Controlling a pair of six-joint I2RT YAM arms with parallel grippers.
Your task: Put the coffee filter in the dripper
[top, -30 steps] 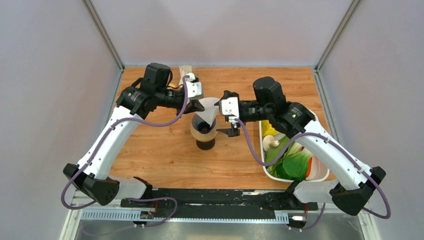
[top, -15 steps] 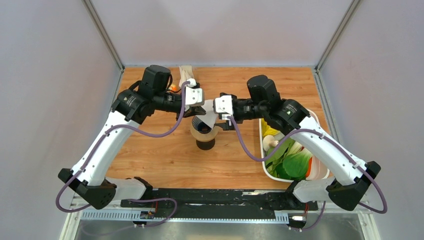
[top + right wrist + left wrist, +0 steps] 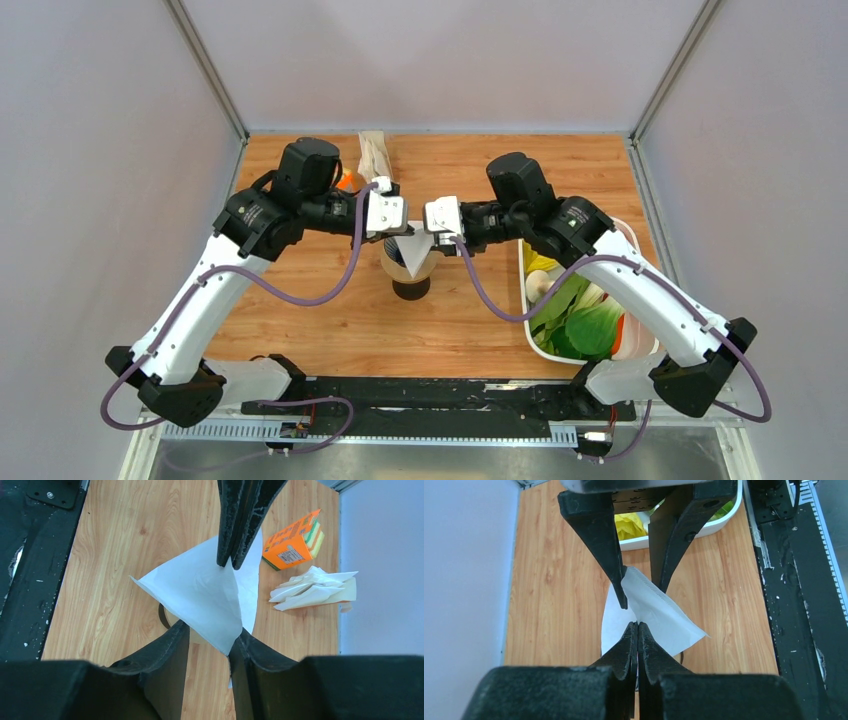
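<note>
The white coffee filter [image 3: 416, 243] hangs as a flat fan just above the brown pot [image 3: 410, 272]. Under it only a dark ribbed sliver of the dripper [image 3: 397, 252] shows. My left gripper [image 3: 396, 222] comes in from the left and is shut on the filter's [image 3: 659, 615] edge, the jaws [image 3: 638, 626] pressed together. Facing it from the right, my right gripper [image 3: 432, 226] straddles the opposite corner of the filter [image 3: 200, 592]. Its fingers [image 3: 175, 640] stand apart, and the paper touches only the right one. My right gripper [image 3: 210, 636] is open.
A white tray [image 3: 527, 330] of green and yellow vegetables sits at the right. At the back lie an orange box [image 3: 292, 542] and a stack of spare white filters [image 3: 312, 587]. The black base rail [image 3: 430, 395] runs along the near edge.
Both grippers are still close together over the pot. The right one is still at the filter's corner, and its jaws have narrowed. The left one still holds the filter.
</note>
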